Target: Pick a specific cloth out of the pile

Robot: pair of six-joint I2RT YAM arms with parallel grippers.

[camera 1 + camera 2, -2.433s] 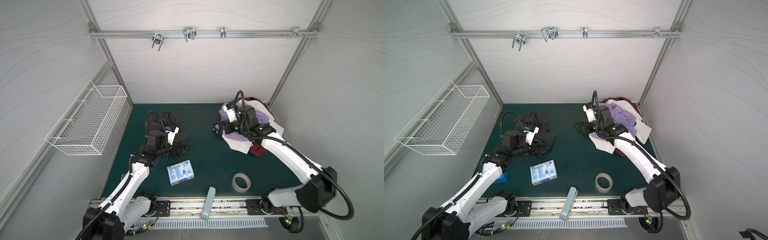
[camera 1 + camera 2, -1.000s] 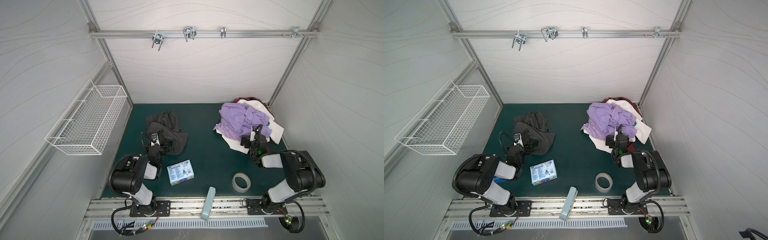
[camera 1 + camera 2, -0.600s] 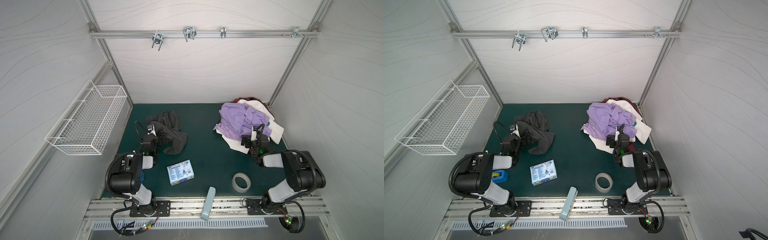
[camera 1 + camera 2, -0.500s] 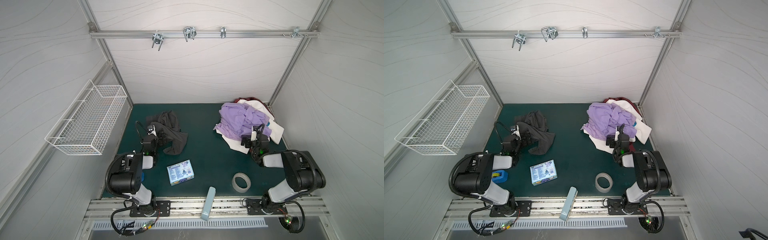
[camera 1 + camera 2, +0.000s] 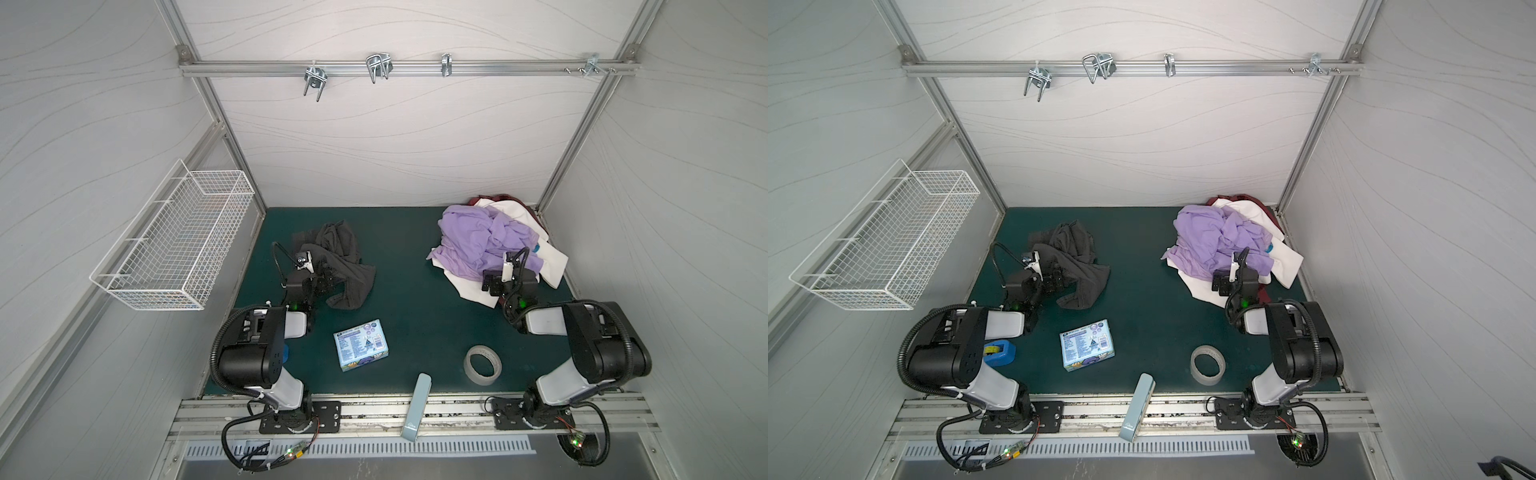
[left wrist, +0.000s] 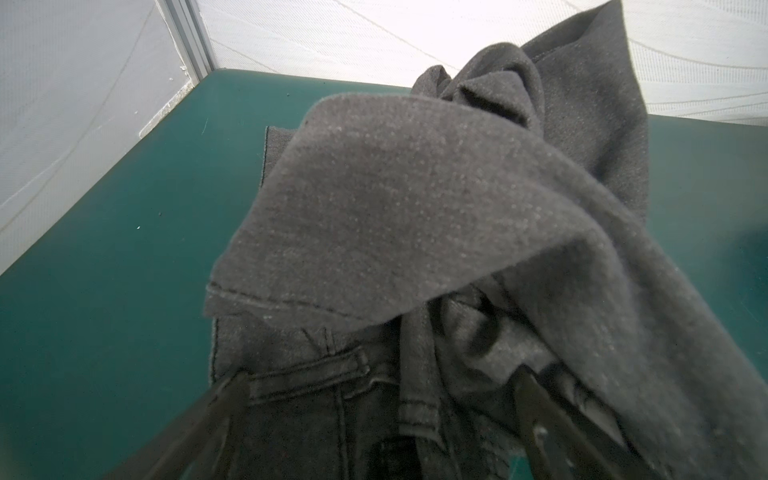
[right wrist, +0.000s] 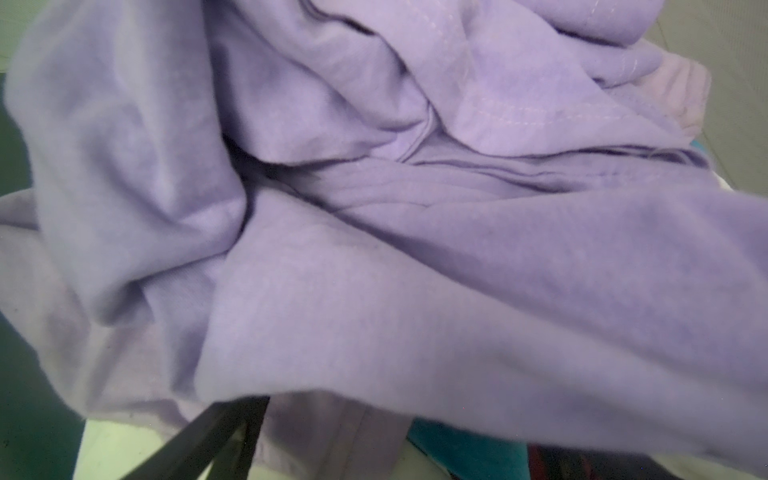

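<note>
Toward the bench's far-left corner lies the dark charcoal-grey fabric cloth (image 5: 338,266), well apart from the lilac, white and maroon garment pile (image 5: 490,245) at the far-right corner. The left gripper (image 5: 320,277) is spread wide at the cloth's near edge. The right gripper (image 5: 508,275) is spread wide by the pile, holding nothing. The pick looks done; next, the arms should pull clear.

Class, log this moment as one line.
cloth: apart from pile | left pincer: open, at cloth | right pincer: open, at pile edge

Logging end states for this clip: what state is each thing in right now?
Grey cloth: crumpled on mat, apart from pile.
Pile: heaped, lilac garment on top.
Left gripper: fingers open, at the grey cloth.
Right gripper: open, at pile's near edge.
Tape roll: lying flat.
Box: closed, lying flat.
Basket: hanging, empty.
</note>
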